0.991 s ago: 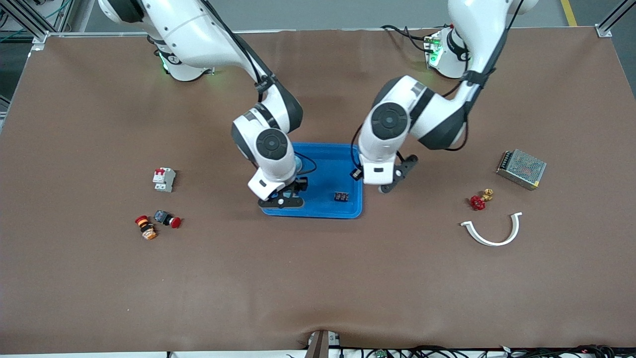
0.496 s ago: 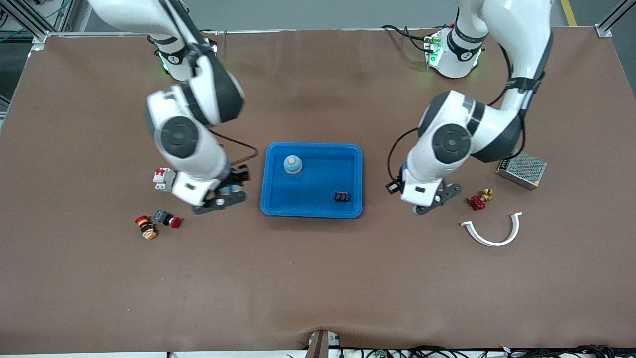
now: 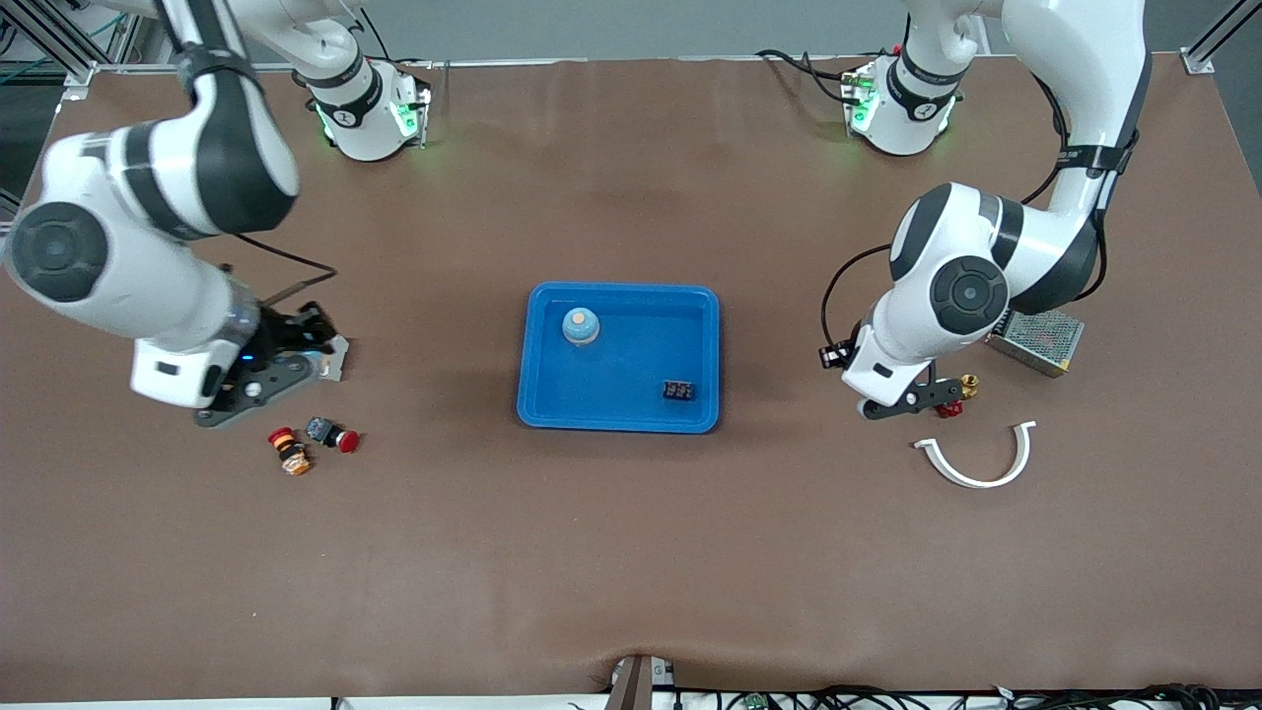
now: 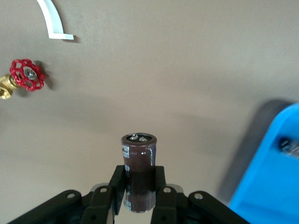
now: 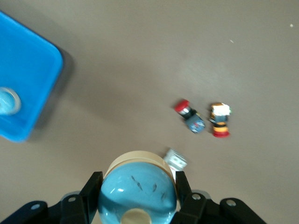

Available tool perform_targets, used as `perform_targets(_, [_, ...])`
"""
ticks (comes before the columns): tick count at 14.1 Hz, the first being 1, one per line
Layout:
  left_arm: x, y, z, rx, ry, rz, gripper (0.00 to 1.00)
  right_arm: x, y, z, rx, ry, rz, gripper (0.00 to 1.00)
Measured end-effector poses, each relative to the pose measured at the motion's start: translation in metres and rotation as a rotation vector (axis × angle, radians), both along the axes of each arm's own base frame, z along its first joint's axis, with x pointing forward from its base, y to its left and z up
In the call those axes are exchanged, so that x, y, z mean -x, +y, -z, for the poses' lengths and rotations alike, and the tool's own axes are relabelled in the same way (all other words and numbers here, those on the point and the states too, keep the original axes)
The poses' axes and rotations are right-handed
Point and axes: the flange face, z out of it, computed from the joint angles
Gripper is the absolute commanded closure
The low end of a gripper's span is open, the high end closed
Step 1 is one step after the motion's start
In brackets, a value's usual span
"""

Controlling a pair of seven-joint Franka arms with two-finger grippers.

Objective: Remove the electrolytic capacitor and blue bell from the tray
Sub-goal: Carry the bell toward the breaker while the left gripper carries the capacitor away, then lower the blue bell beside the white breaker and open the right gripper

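Electrolytic capacitor (image 4: 138, 172): clamped between the left gripper's (image 4: 138, 178) closed fingers, out of the tray (image 3: 621, 425), over bare table at the left arm's end. In the front view that gripper hangs low in mid-frame, just over the red valve (image 4: 28, 74). The long axis looks to run roughly along the fingers, terminal end sticking out past the pads. Tilt is hard to judge from the wrist view.

Blue bell (image 5: 137, 191): the right gripper (image 5: 135, 186) is closed on its dome, over the table at the right arm's end, just above the white circuit breaker (image 5: 176, 159). Two push buttons (image 3: 335, 435) lie nearer the camera.

Next move, I'd say: straight down, but shift each off its neighbour first.

Tray at frame centre holds a small blue dome with a pale top (image 3: 581, 325) and a black terminal block (image 3: 676, 390), well apart.
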Motion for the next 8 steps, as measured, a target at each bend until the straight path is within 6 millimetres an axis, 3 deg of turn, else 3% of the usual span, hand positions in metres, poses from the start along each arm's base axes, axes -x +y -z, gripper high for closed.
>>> perform_targets(4, [0.026, 0.018, 0.029, 0.006, -0.032, 0.131, 1.0, 0.002, -0.108, 0.008, -0.018, 0.011, -0.076, 0.61])
perform_targets(8, [0.048, 0.026, 0.053, -0.003, -0.074, 0.187, 1.0, 0.005, -0.169, 0.026, 0.008, -0.028, -0.151, 0.61])
